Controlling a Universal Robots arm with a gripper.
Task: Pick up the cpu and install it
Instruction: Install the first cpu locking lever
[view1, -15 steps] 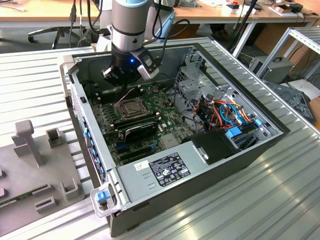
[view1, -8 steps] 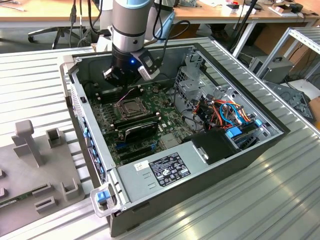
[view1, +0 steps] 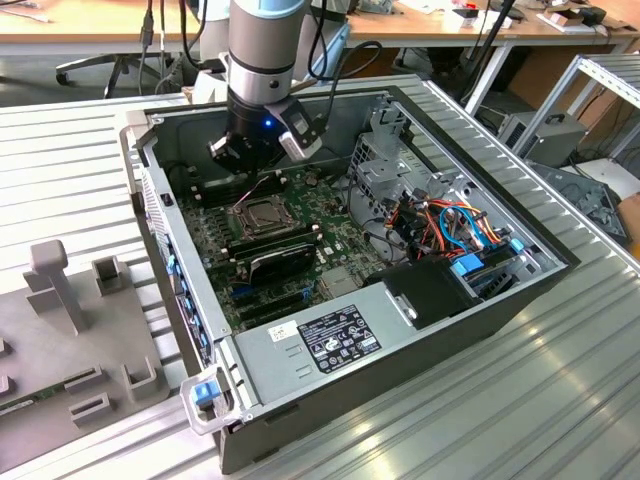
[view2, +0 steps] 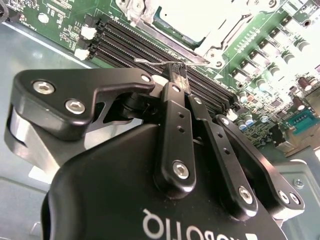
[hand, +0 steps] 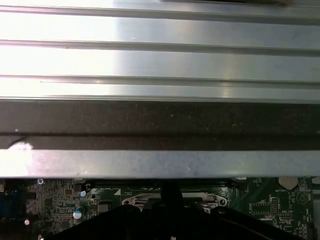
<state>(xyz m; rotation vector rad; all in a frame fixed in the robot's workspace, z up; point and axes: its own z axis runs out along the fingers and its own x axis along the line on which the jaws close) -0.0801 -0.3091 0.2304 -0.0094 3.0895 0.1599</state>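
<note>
Bright, even overhead light fills the exterior view. The ribbed tabletop (view1: 560, 400) shines pale, with streaks of glare toward five o'clock. The inside of the computer case (view1: 400, 375) is dimmer and darkest beneath the arm at eleven o'clock. In the second wrist view the socket (view2: 185, 20) at twelve o'clock is blown out white, and the black gripper (view2: 178, 75) carries soft highlights. In the first wrist view the metal slats (hand: 160, 60) glare white near ten o'clock above a dark shadowed band.

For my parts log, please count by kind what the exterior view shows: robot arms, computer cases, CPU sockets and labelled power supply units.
robot arm: 1
computer case: 1
CPU socket: 1
power supply unit: 1
Total: 4
</note>
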